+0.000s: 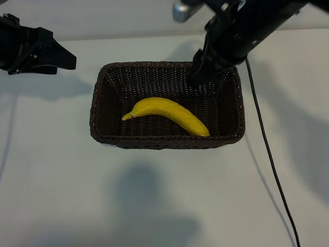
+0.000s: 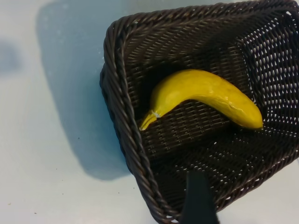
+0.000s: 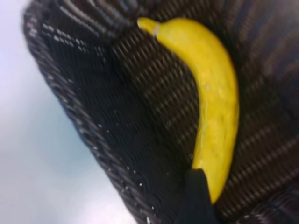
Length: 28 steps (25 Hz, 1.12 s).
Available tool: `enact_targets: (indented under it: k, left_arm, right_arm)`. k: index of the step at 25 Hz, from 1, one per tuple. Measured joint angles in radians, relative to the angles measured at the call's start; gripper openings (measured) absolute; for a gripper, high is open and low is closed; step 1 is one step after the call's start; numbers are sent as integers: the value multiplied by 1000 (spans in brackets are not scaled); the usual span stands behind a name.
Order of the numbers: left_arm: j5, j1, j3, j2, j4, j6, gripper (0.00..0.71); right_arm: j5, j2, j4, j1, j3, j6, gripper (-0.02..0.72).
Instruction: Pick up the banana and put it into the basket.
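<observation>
Banana (image 1: 167, 114) lies flat inside basket (image 1: 103, 135), released. Right end effector (image 1: 205, 76) is open and empty over the far rim, clear of the fruit. Left end effector (image 1: 66, 57), also open, is parked aside above the surface (image 1: 61, 195).

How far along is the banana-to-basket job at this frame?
Done: the banana lies on the floor of the basket, held by nothing. In hand: the right tool hangs open over the basket's far right corner. Left: clearing that arm away. The left tool sits open, off to the side.
</observation>
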Motion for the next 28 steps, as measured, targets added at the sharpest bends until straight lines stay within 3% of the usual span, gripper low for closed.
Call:
enact_targets:
  k: [5, 9, 17, 22, 28]
  left_arm:
    - [0, 0, 0, 0, 0, -2, 546]
    - [0, 0, 0, 0, 0, -2, 546]
    - [1, 0, 0, 0, 0, -1, 546]
    - [2, 0, 0, 0, 0, -1, 546]
    - [2, 0, 0, 0, 0, 0, 546]
  right_arm:
    - [14, -129, -1, -31, 0, -34, 535]
    - [50, -175, 12, -136, 0, -39, 535]
    - [144, -205, 184, -329, 0, -121, 535]
    - [189, -209, 221, -347, 0, -148, 525]
    - [222, -209, 220, -335, 2, -244, 522]
